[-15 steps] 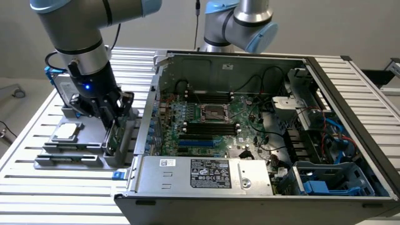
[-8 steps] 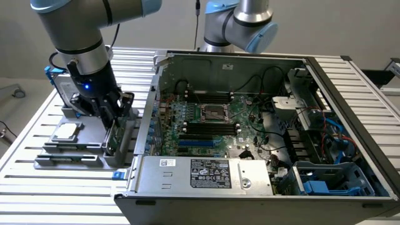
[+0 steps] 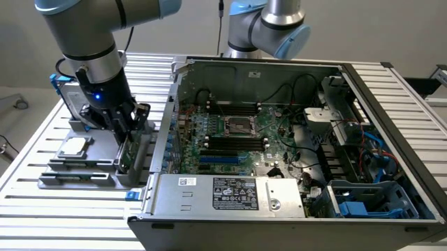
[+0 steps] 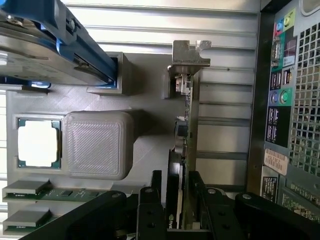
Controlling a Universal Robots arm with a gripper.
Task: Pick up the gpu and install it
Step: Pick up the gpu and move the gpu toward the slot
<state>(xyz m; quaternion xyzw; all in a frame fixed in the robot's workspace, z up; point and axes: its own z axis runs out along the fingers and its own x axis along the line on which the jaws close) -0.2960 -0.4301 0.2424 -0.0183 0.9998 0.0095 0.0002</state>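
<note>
We're on the pick. The gpu (image 4: 181, 135) stands on edge in its slot of the grey holder (image 3: 77, 175). The holder sits on the tabletop (image 3: 70, 222) near the edge at the exterior view's left, just beside the outer wall of the open pc case (image 3: 279, 65).

The gripper (image 4: 176, 176) straddles the card's upper edge with the pincer released. One of the fingers (image 4: 150, 210) is on the black shroud side and the other on the board side. The wrist view shows a slim gap on each side, so we read nothing as held yet.

How we'd do this step well:
- Centre first: check both gaps are even. An off-centre close would likely tip the card in its slot.
- Put the pads on the shroud and the flat board, clear of the metal end bracket (image 4: 190, 60).
- Go for full pad depth, not a tip pinch. The card is thin and the shroud looks glossy, so we expect slip.
- Close gently. Squeezing the board hard risks flexing it.
- Lift straight along the slot. A sideways pull would probably bind the card or drag the holder with it.
- Mind the tight neighbours on the same holder: the processor chip (image 4: 38, 142) in its pocket, the hard drive (image 4: 60, 35) in its blue frame and the memory sticks (image 4: 30, 192). We'd keep the wrist square so nothing gets clipped
</note>
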